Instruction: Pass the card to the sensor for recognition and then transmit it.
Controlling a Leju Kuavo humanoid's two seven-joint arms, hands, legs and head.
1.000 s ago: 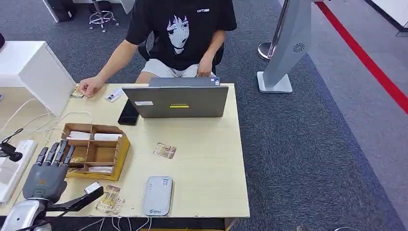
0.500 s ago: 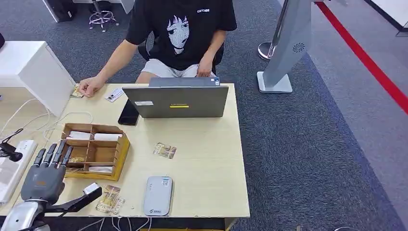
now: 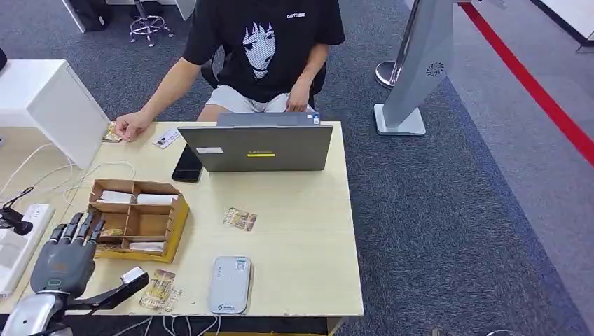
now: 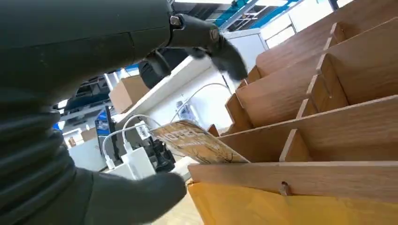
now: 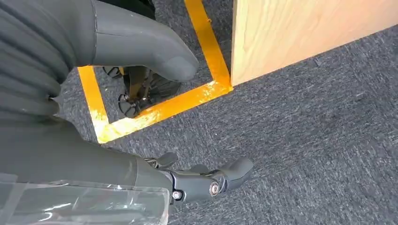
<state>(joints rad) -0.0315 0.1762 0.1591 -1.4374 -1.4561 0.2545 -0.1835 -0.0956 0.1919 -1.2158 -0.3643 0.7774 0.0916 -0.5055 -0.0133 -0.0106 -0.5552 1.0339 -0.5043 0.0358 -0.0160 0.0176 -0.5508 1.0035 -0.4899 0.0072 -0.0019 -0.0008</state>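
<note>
the left hand [image 3: 66, 255] covered the near-left corner of the wooden box [image 3: 150, 231] in the head view, and its forearm was cut off by the bottom edge. in the left wrist view, the card [image 4: 197, 143] in the box stood partly behind a wooden divider, its print too blurred to read beyond a few letters. the person [image 3: 263, 49] behind the laptop [image 3: 256, 148] was cut off at the top edge, with one hand partly hidden by the laptop lid.
</note>
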